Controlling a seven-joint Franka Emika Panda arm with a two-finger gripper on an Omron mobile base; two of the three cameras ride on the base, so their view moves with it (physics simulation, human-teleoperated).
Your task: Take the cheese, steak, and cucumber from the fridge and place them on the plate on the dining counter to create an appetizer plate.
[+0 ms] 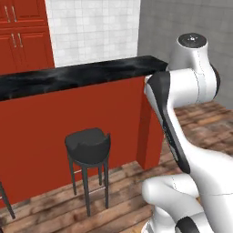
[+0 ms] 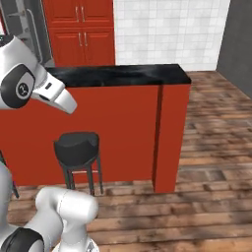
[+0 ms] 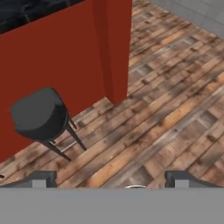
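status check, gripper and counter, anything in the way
Gripper open, empty, over wood floor. Dining counter ahead, top bare here. Black stool at its front.

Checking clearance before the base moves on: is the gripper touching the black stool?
Apart. In the hand view the gripper stands open and empty above the wooden floor, with bare planks plainly between its fingertips and the stool.
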